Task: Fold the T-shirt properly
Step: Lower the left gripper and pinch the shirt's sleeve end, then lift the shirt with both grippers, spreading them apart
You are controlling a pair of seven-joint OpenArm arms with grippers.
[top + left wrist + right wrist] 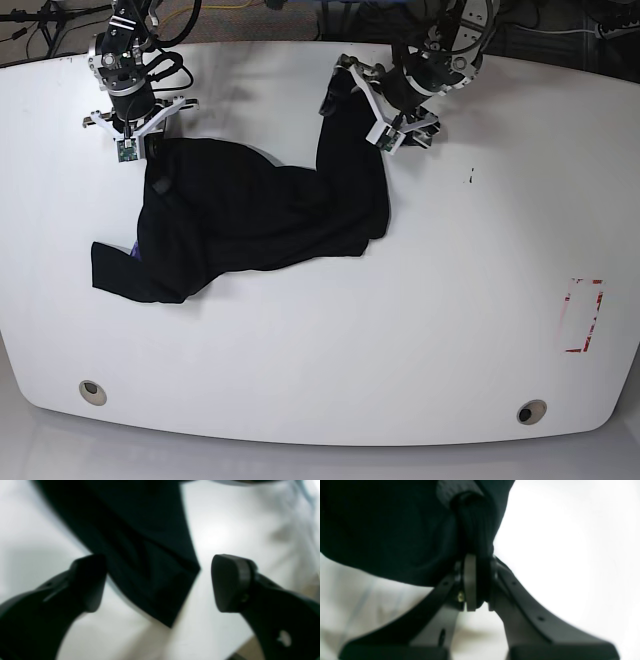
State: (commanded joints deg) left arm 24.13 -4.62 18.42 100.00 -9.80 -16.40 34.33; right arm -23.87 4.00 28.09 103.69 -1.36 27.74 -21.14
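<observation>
Right gripper (477, 585) pinching a bunched fold of the shirt (250, 215), jaws closed tight on the cloth, at the far left of the table (400, 330). Left gripper (157, 582) standing wide open, fingers (230, 582) gripping nothing, a shirt corner lying between them below, at the far middle. Shirt sprawling crumpled across the left half of the table, one strip reaching up toward the left gripper (375, 115).

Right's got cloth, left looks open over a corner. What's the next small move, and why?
Probably close the left gripper on the T-shirt corner lying between its open jaws. The right gripper is shut on bunched fabric; a second grip would let both arms spread the crumpled shirt.
</observation>
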